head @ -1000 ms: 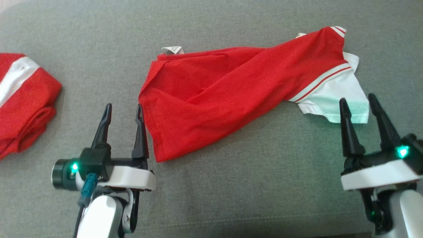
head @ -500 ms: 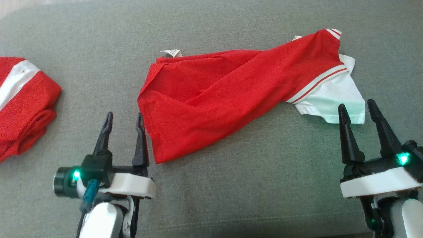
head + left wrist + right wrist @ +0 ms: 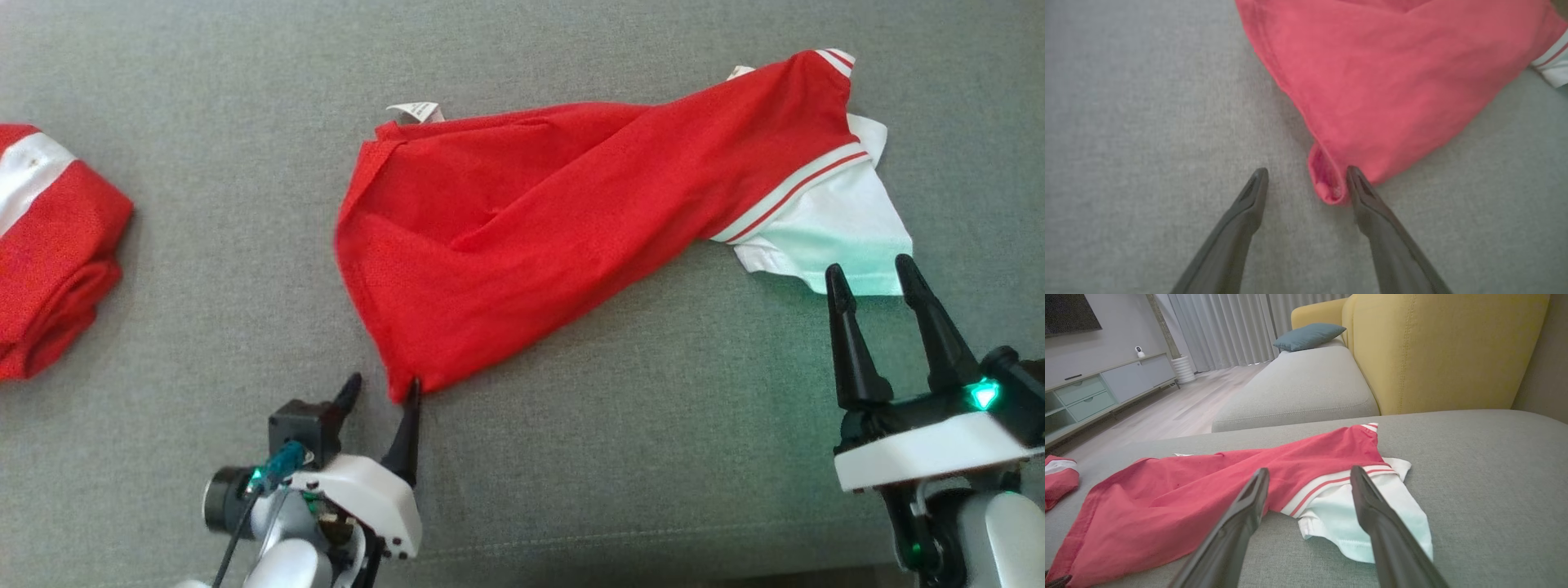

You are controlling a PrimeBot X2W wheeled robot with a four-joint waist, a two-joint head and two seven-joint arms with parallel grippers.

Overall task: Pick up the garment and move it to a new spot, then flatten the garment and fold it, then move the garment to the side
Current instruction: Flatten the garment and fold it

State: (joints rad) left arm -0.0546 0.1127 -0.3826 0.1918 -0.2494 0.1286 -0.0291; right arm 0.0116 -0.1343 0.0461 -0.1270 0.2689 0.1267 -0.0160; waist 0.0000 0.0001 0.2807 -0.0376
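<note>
The garment (image 3: pixel 571 220) is a red shirt with a white, red-striped part at its right end, lying rumpled across the grey cushion (image 3: pixel 571 457). Its near left corner (image 3: pixel 1327 183) lies between the tips of my left gripper (image 3: pixel 384 390), whose jaws stand open around it; the right finger (image 3: pixel 1372 204) touches the cloth. My right gripper (image 3: pixel 869 273) is open just short of the white part (image 3: pixel 1367 522), with nothing between its fingers.
A second red-and-white garment (image 3: pixel 49 245) lies bunched at the cushion's far left. Beyond the cushion stand another grey seat (image 3: pixel 1298 384), a yellow sofa back (image 3: pixel 1433 347) with a teal pillow (image 3: pixel 1308 336), and a low cabinet (image 3: pixel 1098 392).
My left gripper has drawn back toward me and swung right, from beside the shirt's left edge to its near corner. The right gripper has held its place.
</note>
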